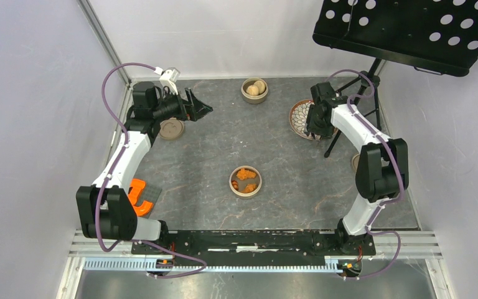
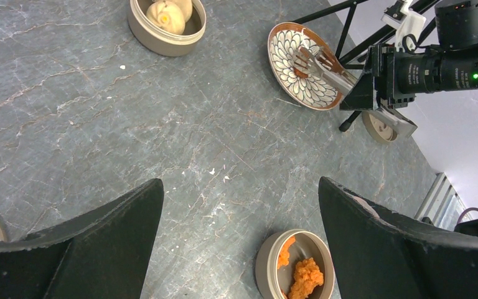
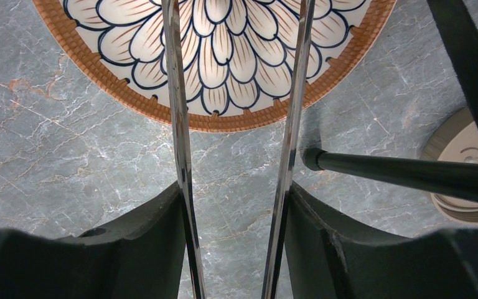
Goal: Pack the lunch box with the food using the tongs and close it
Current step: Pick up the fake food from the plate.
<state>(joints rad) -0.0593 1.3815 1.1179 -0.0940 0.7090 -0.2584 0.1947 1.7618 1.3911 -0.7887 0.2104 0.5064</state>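
Observation:
The tongs [image 3: 177, 124] are held by my right gripper [image 3: 236, 190], whose fingers press on the outsides of the two slim arms; the tong tips reach over the empty patterned plate [image 3: 236, 62]. In the top view this gripper [image 1: 314, 128] hangs at the plate's [image 1: 297, 118] right side. One round tan lunch box tier [image 1: 246, 180] at mid-table holds orange crumbed food [image 1: 245, 175]. Another tier [image 1: 254, 90] at the back holds pale buns [image 1: 256, 88]. My left gripper [image 1: 202, 109] is open at the back left, holding nothing. Its view shows the orange chunks [image 2: 305, 277] below it.
A round tan lid [image 1: 172, 129] lies under the left arm, and another lid [image 3: 467, 149] lies right of the plate. A black music stand [image 1: 411, 25] stands at the back right, one tripod leg [image 3: 398, 174] lying close to my right gripper. An orange object [image 1: 138, 194] sits at the left edge.

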